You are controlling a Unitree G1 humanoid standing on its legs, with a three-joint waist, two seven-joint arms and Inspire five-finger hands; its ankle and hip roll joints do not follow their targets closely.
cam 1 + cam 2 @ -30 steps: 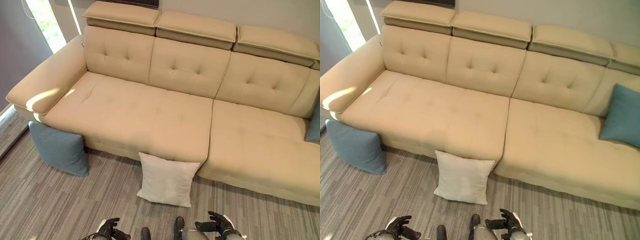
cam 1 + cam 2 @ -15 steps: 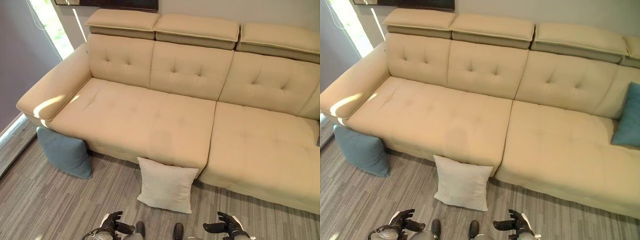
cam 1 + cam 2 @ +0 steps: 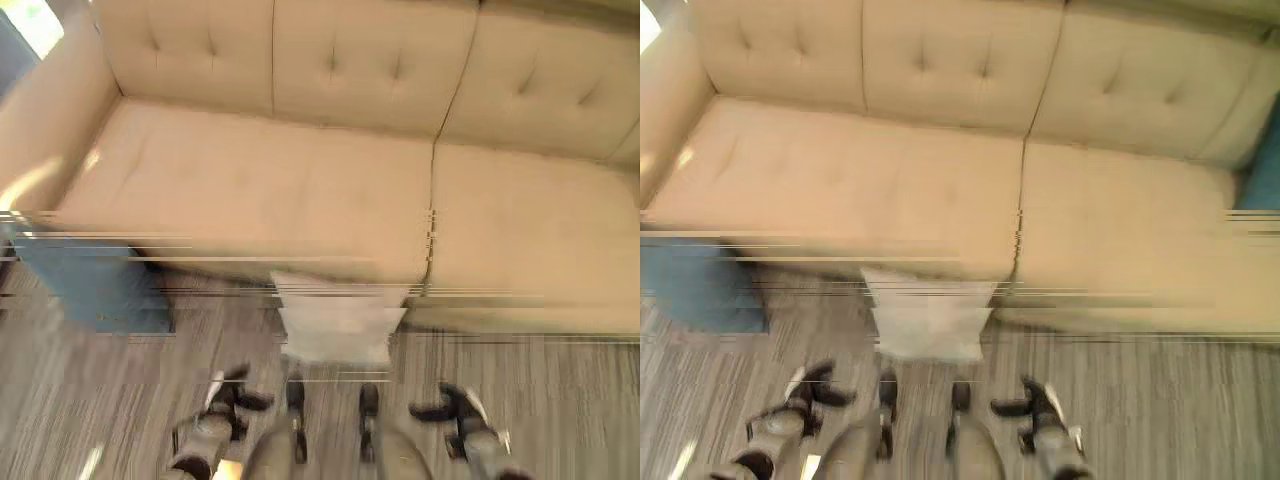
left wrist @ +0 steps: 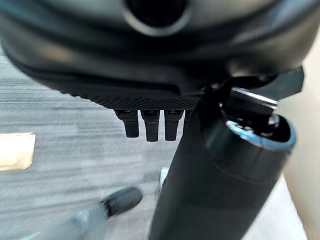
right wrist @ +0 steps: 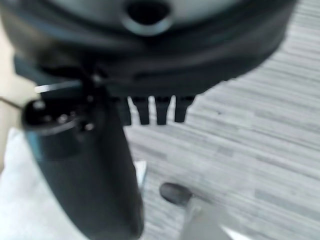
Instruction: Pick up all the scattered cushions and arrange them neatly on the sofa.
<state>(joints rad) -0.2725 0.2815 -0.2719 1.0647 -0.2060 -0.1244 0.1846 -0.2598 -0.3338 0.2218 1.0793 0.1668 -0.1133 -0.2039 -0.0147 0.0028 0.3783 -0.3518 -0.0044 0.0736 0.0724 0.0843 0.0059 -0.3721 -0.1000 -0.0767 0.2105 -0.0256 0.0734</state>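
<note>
Grey striped floor (image 3: 80,400) runs along the front of a long beige sofa (image 3: 300,180), whose tufted back spans the 12 o'clock edge. Left hand (image 3: 232,395) hangs at about 7 o'clock and right hand (image 3: 450,405) at about 5 o'clock, both low over the floor, fingers loosely spread, holding nothing. Between them at 6 o'clock, a white cushion (image 3: 335,325) leans upright on the floor against the sofa's front. A blue cushion (image 3: 95,285) stands on the floor at 9 o'clock, by the sofa's arm. The right eye view also catches a second blue cushion (image 3: 1262,175) on the seat at 3 o'clock.

Against half a second ago, the whole picture has dropped and closed in: the headrests are cut off, the hands sit higher in frame, so the camera moved; the cushions lie as they did.

Each wrist view shows fingers (image 4: 147,125) straight and bare, over floor; in the right wrist view fingers (image 5: 160,110) likewise, with the white cushion's corner beside the thumb.
</note>
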